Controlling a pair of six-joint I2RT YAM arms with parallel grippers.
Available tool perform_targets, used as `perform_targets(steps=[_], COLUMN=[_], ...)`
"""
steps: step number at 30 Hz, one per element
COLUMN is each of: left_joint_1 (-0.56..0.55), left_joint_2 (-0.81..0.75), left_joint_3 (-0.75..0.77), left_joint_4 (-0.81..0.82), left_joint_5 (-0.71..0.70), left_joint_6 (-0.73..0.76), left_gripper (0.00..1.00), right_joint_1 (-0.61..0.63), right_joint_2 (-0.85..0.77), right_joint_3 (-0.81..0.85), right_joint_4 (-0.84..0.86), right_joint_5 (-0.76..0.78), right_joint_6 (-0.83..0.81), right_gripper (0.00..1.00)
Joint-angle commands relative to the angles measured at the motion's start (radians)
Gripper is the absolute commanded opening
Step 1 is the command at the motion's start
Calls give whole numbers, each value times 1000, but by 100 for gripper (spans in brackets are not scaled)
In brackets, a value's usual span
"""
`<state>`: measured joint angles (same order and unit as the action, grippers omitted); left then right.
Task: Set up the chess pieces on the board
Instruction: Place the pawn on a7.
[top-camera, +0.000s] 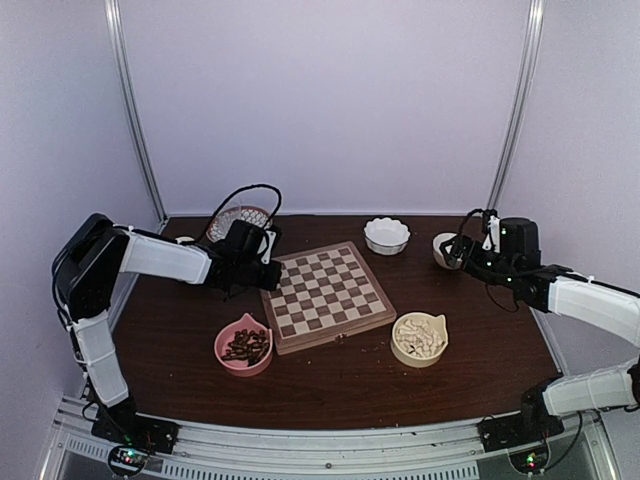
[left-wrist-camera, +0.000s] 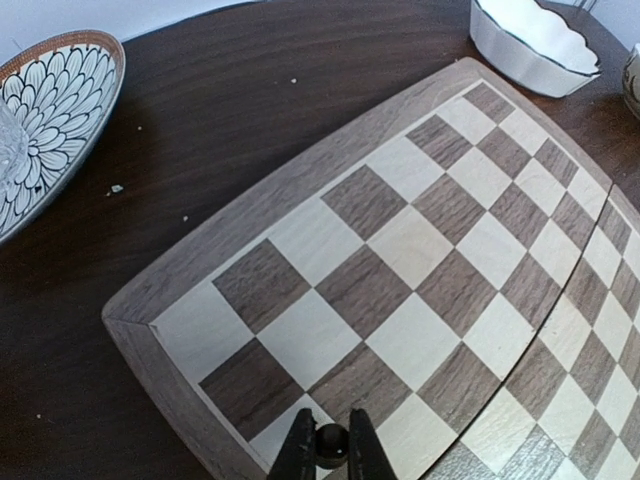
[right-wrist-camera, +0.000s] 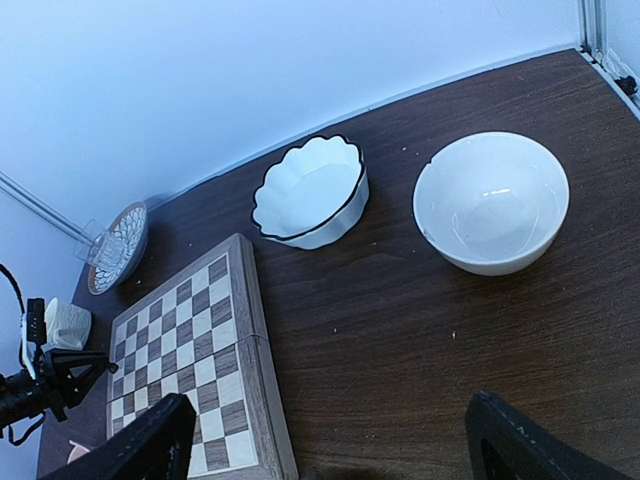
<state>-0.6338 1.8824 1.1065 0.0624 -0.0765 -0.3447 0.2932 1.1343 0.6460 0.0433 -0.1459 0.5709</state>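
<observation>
The board (top-camera: 325, 295) lies in the middle of the table, its checks filling the left wrist view (left-wrist-camera: 400, 260). My left gripper (left-wrist-camera: 331, 420) hangs over the board's left corner (top-camera: 268, 262), shut on a small dark brown chess piece (left-wrist-camera: 331, 447) with a round top. Whether the piece touches the square below I cannot tell. More dark pieces (top-camera: 245, 346) lie in a pink bowl (top-camera: 228, 358), and cream pieces (top-camera: 418, 337) in a tan bowl (top-camera: 440, 350). My right gripper (right-wrist-camera: 335, 440) stands open over bare table right of the board (right-wrist-camera: 190, 350), nothing between its fingers.
A scalloped white bowl (top-camera: 386, 235) sits behind the board's far right corner. A plain white bowl (right-wrist-camera: 490, 205) is just ahead of my right gripper (top-camera: 455, 250). A flower-patterned dish (left-wrist-camera: 50, 110) stands at the back left, behind my left arm.
</observation>
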Motion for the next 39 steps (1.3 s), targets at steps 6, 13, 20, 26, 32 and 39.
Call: perform_targets(steps=[6,13,20,26,32,39], left_joint_1=[11,22,34,34,34,34], left_joint_2=[45,79,90,96,95,90], left_joint_3=[25,34,33,57,78,91], left_joint_4=[56,75,83,47,2,-32], left_joint_5=[-75,-101,-119,-78,-70,-88], left_joint_6=[36,39,38,31,17,9], left_gripper=[0,0,0,3,18,35], right_joint_1=[12,16,17,17,17,17], right_joint_2=[7,11,18,14,15,15], right_joint_3=[-8,-6,-3,-3,-3,-2], right_joint_4=[34,35,32,32,32,32], right_joint_5=[24,28,31,32,29,31], right_joint_6=[-17,-18,-19,-19,-21,-22], right_gripper=[98,98,98,98,98,98])
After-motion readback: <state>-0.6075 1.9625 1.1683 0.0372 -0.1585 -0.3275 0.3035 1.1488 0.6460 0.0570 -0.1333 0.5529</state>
